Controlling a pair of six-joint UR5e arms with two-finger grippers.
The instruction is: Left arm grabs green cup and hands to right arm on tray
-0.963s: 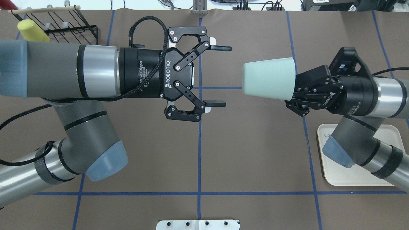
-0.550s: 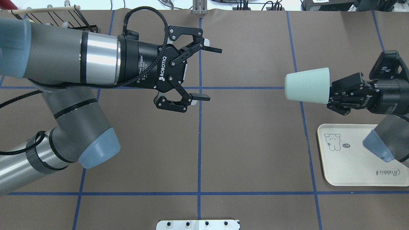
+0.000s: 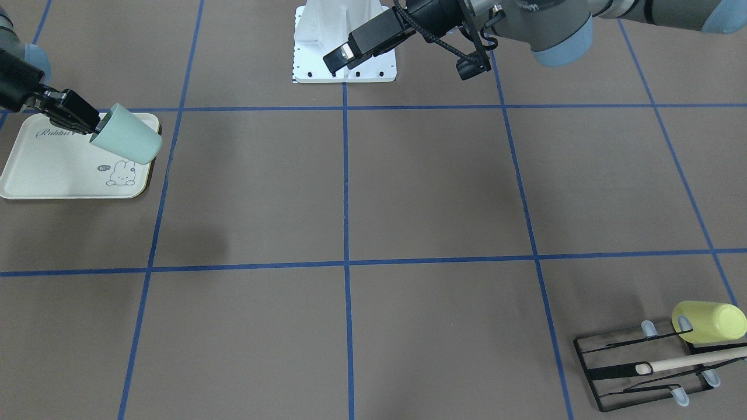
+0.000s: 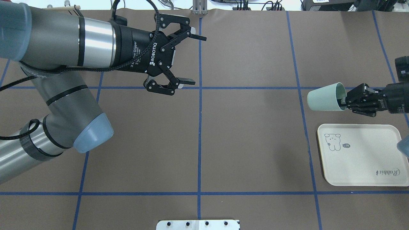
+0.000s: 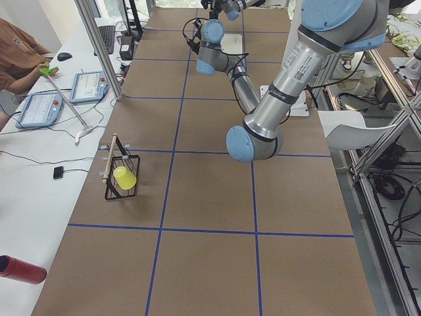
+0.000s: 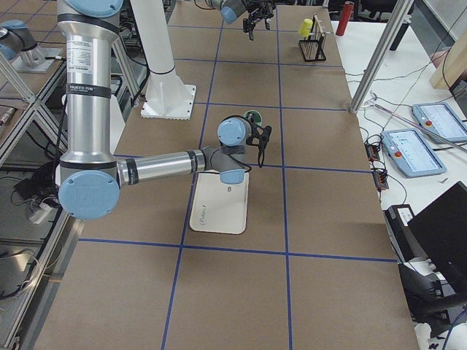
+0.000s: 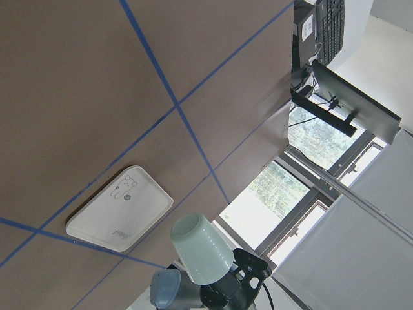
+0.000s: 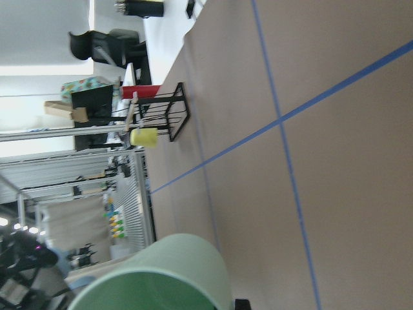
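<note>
The pale green cup (image 4: pixel 324 97) lies on its side in the air, its mouth toward the right gripper (image 4: pixel 346 100), which is shut on its rim. It hangs just past the far left corner of the cream tray (image 4: pixel 361 159). In the front view the cup (image 3: pixel 125 142) overlaps the tray's (image 3: pixel 52 175) corner. The left gripper (image 4: pixel 198 60) is open and empty, about midway between left and right above the table. The left wrist view shows the cup (image 7: pixel 200 248) and the tray (image 7: pixel 119 210). The right wrist view shows the cup's rim (image 8: pixel 168 271).
A yellow cup (image 3: pixel 709 322) lies on a black wire rack (image 3: pixel 642 367) with a wooden rod at the far left corner. The white base plate (image 4: pixel 198 224) sits at the near edge. Blue tape lines cross the brown table.
The right gripper carried the green cup right and lower, beside the tray, and its arm no longer covers the tray. The open left gripper drew back to the left and far side.
</note>
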